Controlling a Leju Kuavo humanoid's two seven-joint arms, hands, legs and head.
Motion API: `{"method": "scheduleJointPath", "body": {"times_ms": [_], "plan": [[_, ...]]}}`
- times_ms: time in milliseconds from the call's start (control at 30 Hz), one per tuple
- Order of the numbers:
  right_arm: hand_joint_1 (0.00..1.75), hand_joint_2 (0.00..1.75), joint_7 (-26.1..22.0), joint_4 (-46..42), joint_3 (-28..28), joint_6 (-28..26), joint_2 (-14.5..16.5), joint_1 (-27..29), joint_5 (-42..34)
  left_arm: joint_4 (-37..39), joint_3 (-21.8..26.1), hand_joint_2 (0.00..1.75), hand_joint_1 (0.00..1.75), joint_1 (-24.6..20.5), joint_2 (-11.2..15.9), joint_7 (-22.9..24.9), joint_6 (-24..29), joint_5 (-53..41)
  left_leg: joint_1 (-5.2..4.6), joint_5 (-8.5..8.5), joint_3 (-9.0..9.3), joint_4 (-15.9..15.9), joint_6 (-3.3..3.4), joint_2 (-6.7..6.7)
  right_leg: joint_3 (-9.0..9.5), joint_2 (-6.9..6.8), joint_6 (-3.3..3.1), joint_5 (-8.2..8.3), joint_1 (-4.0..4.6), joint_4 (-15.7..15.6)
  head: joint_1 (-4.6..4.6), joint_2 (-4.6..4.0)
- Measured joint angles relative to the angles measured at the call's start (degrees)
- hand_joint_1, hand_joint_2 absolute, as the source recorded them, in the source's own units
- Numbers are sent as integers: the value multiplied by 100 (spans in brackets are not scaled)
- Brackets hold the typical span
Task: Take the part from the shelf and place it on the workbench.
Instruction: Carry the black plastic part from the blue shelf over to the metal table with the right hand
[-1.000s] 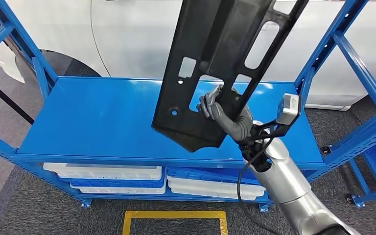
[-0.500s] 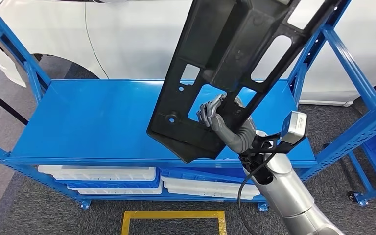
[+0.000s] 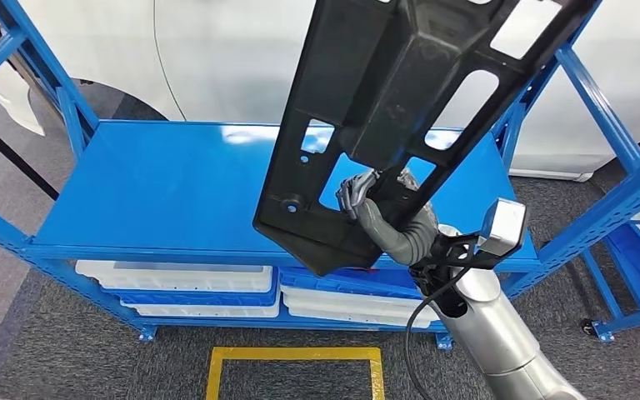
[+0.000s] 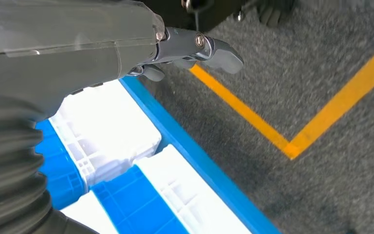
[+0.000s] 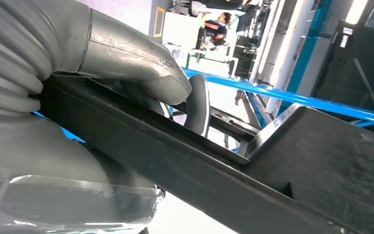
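Right hand (image 3: 358,197) gripping black part (image 3: 400,108) above blue shelf (image 3: 158,200), left hand (image 4: 195,46) seemingly empty, grey carpet (image 4: 321,146).

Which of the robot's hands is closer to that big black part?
The right. Its right hand grips the black part through an opening, above the blue shelf. The left hand hangs low near the floor, holding nothing.

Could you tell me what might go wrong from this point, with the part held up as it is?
1. The right hand grips the long black part through a cut-out near its lower end, so most of it stands above the grip; it could tip or twist.
2. Its upper end reaches near the blue shelf upright and could snag when carried away.
3. The left hand gives no support.
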Motion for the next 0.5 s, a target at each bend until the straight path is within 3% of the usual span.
{"method": "scheduleJointPath", "body": {"times_ms": [67, 133, 200, 233, 300, 367, 400, 433, 467, 500], "plan": [[169, 175, 3, -12, 0, -5, -4, -9, -1, 0, 5, 175, 0, -2, -5, 0, -1, 0, -1, 48, -99, 70, -62, -11, 469, 17, -20, 158, -6, -733, -1, 0], [169, 175, 4, -30, 0, -6, -5, -14, -1, 0, 8, 175, 0, -1, -5, 0, -1, 0, -13, 114, -151, 102, -138, -20, 577, 48, -97, 162, 25, -978, -1, 0], [169, 175, 7, -38, 0, -6, -8, -17, 0, 0, 13, 175, 0, 10, -5, -1, 0, 0, -7, 170, -175, 94, -215, -30, 506, 45, -195, 236, 27, -976, -1, 0], [169, 175, 8, -39, 0, -6, -8, -19, -1, 0, 17, 175, 0, 15, -5, -1, 0, 0, 3, 88, -217, 141, -247, -33, 458, 33, -248, 292, 21, -979, -1, 0], [169, 175, 11, -43, 0, -7, -8, -24, -1, 0, 28, 175, 0, 15, -4, -2, -2, 2, 23, -369, -370, 535, -289, -34, 334, 4, -334, 418, 10, -995, -1, 0], [169, 175, 26, -45, 0, -21, -8, -23, 0, 0, 33, 175, 0, 10, -3, -2, -10, 3, 26, -913, -547, 1269, -316, -33, 172, -6, -367, 541, 30, -989, -2, 0], [169, 175, 39, -45, 0, -38, -8, -19, 1, 0, 33, 175, 0, 10, -3, 1, -15, 2, 26, -1027, -572, 1577, -321, -33, 86, -8, -370, 604, 43, -984, -2, 0], [169, 175, 53, -45, 0, -65, -8, -12, 5, 0, 33, 175, 0, 12, -3, 8, -18, 2, 26, -1014, -521, 1736, -317, -33, 1, -10, -368, 665, 55, -978, -2, 0], [169, 175, 65, -47, -1, -99, -8, -2, 15, 0, 33, 175, 0, 14, -4, 22, -21, 2, 25, -898, -375, 1696, -302, -33, -79, -11, -363, 723, 66, -971, -2, 0], [169, 175, 72, -56, -3, -133, -8, 14, 32, 0, 32, 175, 0, 15, -4, 39, -25, 2, 21, -747, -134, 1456, -274, -34, -148, -10, -354, 775, 75, -965, -2, 0]]}}
